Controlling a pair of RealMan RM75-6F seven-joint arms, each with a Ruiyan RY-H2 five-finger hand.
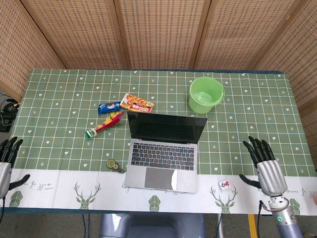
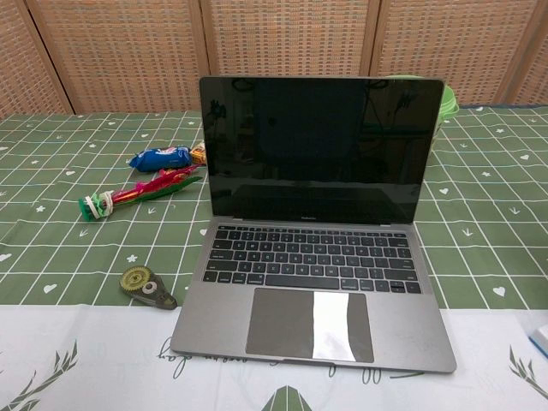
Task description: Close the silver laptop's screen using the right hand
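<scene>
The silver laptop stands open near the table's front edge, its dark screen upright and facing me. The keyboard and trackpad show in full in the chest view. My right hand hovers at the front right of the table, well to the right of the laptop, fingers spread and holding nothing. My left hand sits at the far left edge, fingers apart and empty. Neither hand shows in the chest view.
A green bucket stands behind the laptop to the right. Snack packets, a red and green wrapped item and a tape dispenser lie left of the laptop. A small tile lies at its front right.
</scene>
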